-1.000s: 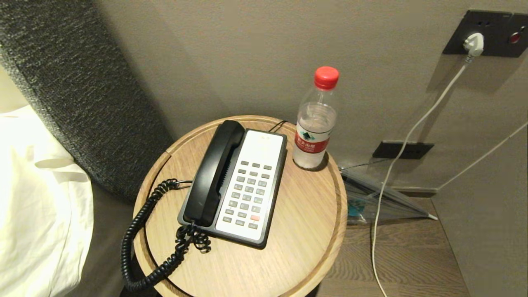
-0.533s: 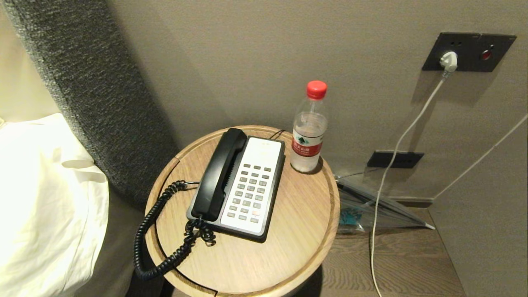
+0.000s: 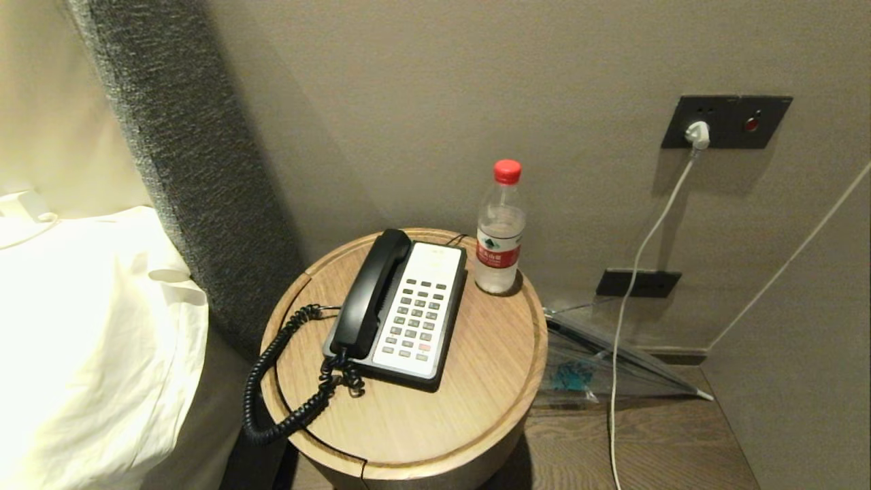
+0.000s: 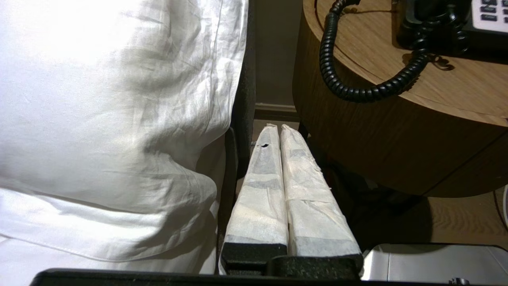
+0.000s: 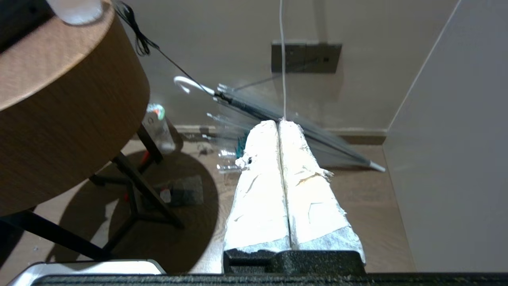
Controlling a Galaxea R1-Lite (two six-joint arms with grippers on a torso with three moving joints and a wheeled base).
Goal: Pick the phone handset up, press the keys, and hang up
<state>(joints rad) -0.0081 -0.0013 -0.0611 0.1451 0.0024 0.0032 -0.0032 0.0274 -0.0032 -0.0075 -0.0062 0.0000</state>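
Observation:
The black phone handset (image 3: 372, 292) lies in its cradle on the left side of the phone base (image 3: 422, 309), whose white face carries grey keys (image 3: 413, 324). Its black coiled cord (image 3: 279, 381) loops off the left edge of the round wooden table (image 3: 476, 381). That cord (image 4: 357, 89) also shows in the left wrist view. No arm shows in the head view. My left gripper (image 4: 277, 128) is shut and empty, low between the bed and the table. Low by the floor to the right of the table, my right gripper (image 5: 278, 123) is shut and holds nothing.
A water bottle with a red cap (image 3: 500, 228) stands on the table to the right of the phone. White bedding (image 3: 88, 340) and a grey headboard (image 3: 184, 156) are on the left. A white cable (image 3: 639, 272) hangs from a wall socket, and an umbrella (image 3: 612, 361) lies on the floor.
The whole head view has shifted: the table, phone and bottle look smaller and farther, and more wall and floor show. The camera has moved; the things on the table have not.

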